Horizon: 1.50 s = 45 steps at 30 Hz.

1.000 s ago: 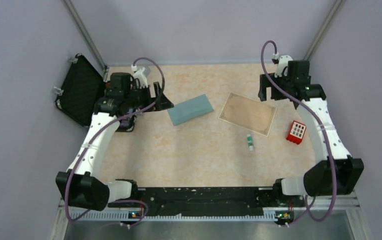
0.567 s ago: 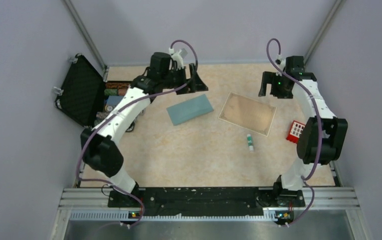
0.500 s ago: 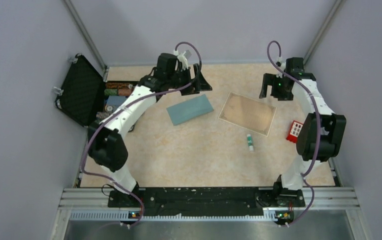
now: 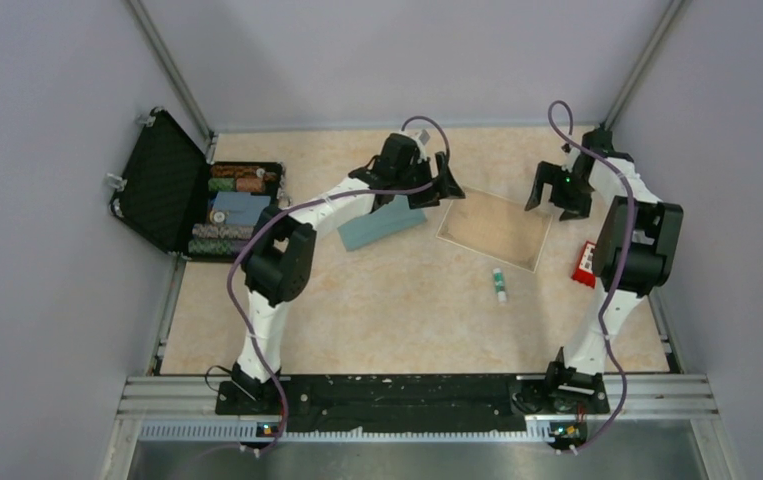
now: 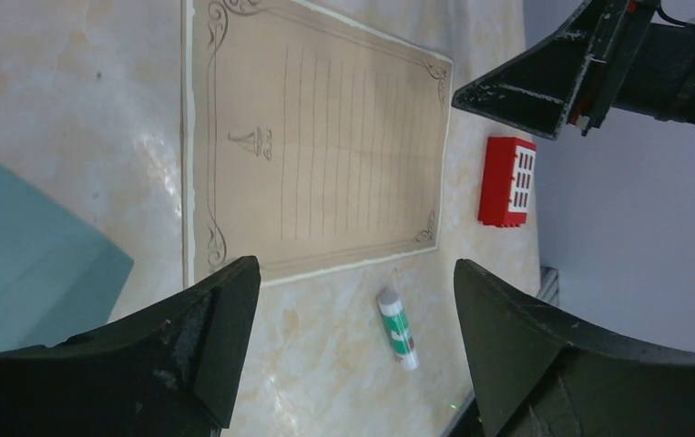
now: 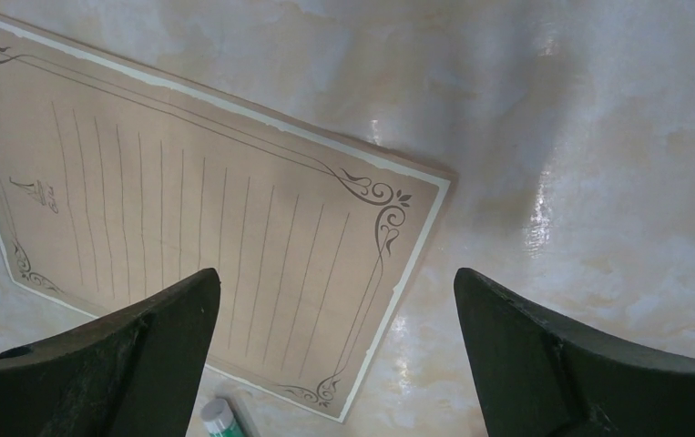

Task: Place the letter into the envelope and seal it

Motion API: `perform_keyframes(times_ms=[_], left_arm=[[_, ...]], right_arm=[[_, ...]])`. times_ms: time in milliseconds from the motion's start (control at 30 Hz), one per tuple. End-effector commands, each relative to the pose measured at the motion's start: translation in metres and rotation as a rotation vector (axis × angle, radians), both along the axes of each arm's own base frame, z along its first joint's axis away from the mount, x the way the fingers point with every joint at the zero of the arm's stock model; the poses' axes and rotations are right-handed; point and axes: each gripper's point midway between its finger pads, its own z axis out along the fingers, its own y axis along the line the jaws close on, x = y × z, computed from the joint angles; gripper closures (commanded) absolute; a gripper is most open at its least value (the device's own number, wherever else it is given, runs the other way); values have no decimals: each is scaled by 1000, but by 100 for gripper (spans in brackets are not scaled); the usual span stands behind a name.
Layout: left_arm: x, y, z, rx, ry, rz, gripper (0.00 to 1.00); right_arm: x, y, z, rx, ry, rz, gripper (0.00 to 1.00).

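Marbled beige laminate covers the table [image 4: 387,330]. The first thing beyond the arm bases is a small glue stick [image 4: 499,284] with a green label, lying on its side. To its right, near the table's edge, sits a red block [image 4: 591,262] with a white grid face.

Just past the glue stick the letter [image 5: 316,155] lies flat. It is a tan ruled sheet with a scrolled border, turned slightly askew. The envelope [image 4: 377,226] lies flat to its left. Their near corners are close together, but I cannot tell whether they touch. From here I also cannot tell whether the envelope's flap is open.

Both arms reach out over this pair. The left gripper [image 5: 357,282] hovers above the gap between envelope and letter, its jaws spread wide and holding nothing. The right gripper [image 6: 334,287] hangs over the letter's far right corner, also spread and empty. At the far left an open black case [image 4: 172,185] holds rolls and small items.

I judge this to be the approach to the first step. The letter is not yet lifted, and the envelope is neither loaded nor sealed. The next move calls for a gripper to come down on an edge or corner of the sheet and pinch it. That is a hard grasp, since thin paper lying flat gives little to catch. The other arm will probably have to hold the envelope steady and open its flap.
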Motion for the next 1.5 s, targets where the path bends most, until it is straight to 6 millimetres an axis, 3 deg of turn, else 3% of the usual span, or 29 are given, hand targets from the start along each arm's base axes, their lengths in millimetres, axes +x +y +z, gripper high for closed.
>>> perform_keyframes(times_ms=[0, 100, 233, 467, 600, 700, 867, 1100, 1233, 1367, 1467], left_arm=[[45, -20, 11, -12, -248, 2, 17], [67, -28, 1, 2, -313, 16, 16], [75, -31, -23, 35, -317, 13, 14], [71, -31, -59, 39, -214, 32, 12], [57, -34, -71, 12, -154, -3, 13], [41, -40, -78, -24, -112, -55, 14], [28, -44, -83, -45, -77, -88, 15], [30, -42, -86, -25, -90, -87, 15], [29, -41, -88, -13, -99, -95, 15], [24, -45, -89, -26, -109, -138, 14], [20, -48, -91, -30, -126, -174, 14]], right_arm=[[11, 5, 2, 34, -26, 0, 1], [8, 4, -7, 33, -5, -8, 1], [0, 8, -17, 63, 39, -18, 1], [-11, 20, -35, 129, 87, -18, 1], [-15, 42, -33, 253, 83, 23, 1], [-14, 65, -20, 398, 45, 77, 1], [-12, 86, 4, 547, 0, 111, 1], [-25, 97, 20, 604, -22, 156, 1], [-32, 112, 51, 725, -73, 206, 1], [-24, 118, 77, 772, -152, 241, 1], [-18, 117, 76, 763, -166, 246, 1]])
